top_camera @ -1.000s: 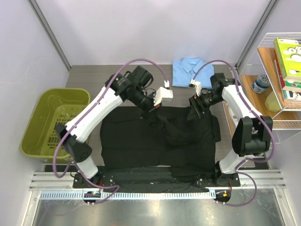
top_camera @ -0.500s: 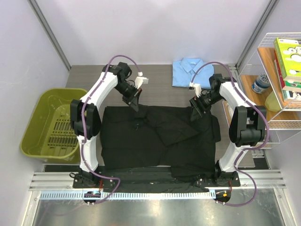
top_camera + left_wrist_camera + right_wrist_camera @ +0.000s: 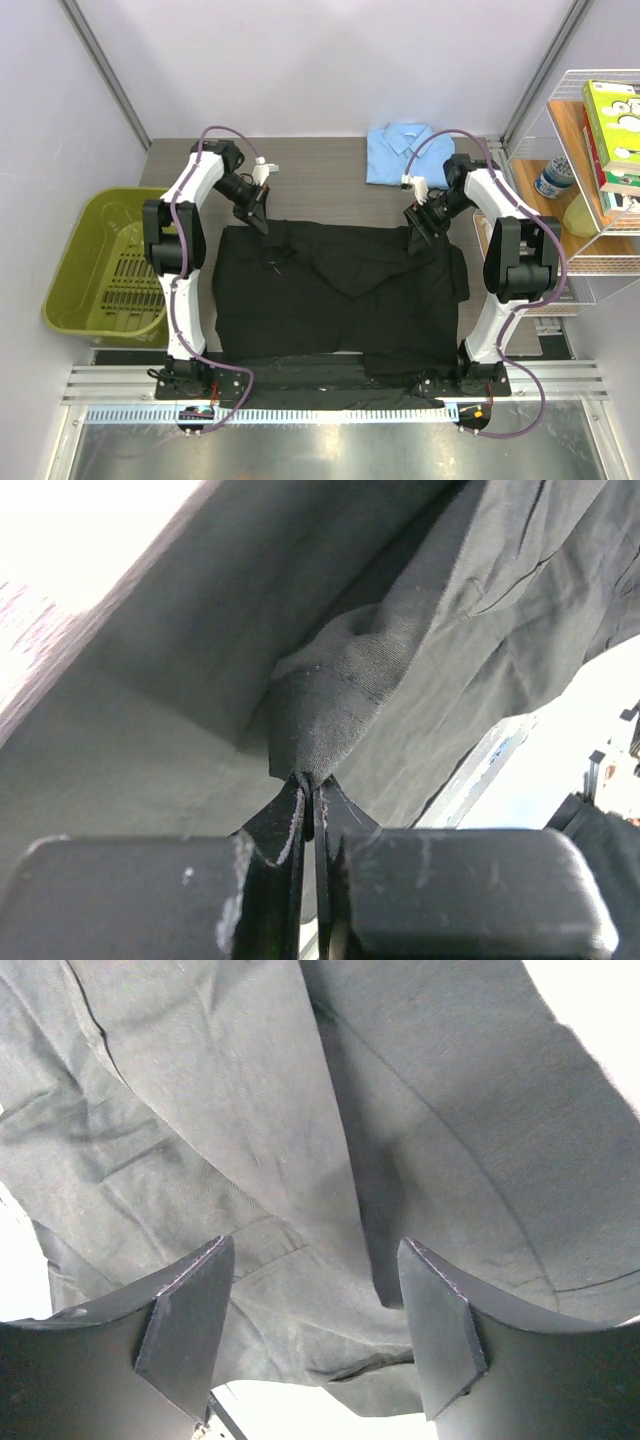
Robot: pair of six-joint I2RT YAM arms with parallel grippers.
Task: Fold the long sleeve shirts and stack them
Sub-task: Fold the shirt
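Observation:
The black long sleeve shirt (image 3: 340, 295) lies spread flat across the middle of the table. Folded at the back edge is the light blue long sleeve shirt (image 3: 400, 152). My left gripper (image 3: 258, 215) hangs over the black shirt's far left corner, shut on a pinched fold of its cloth (image 3: 325, 720); the jaws meet with the fabric between them (image 3: 310, 785). My right gripper (image 3: 420, 228) is at the far right corner, open, with its fingertips (image 3: 190, 1300) just above the black cloth (image 3: 300, 1110) and nothing between them.
A green bin (image 3: 115, 260) stands off the table's left side. A wire shelf (image 3: 600, 150) with books and a bottle is at the right. The arms' bases and a metal rail (image 3: 330, 400) run along the near edge.
My left gripper has swung from the shirt's middle to its far left corner, pulling the held black cloth out flat. The right gripper stayed in place and its jaws narrowed a little.

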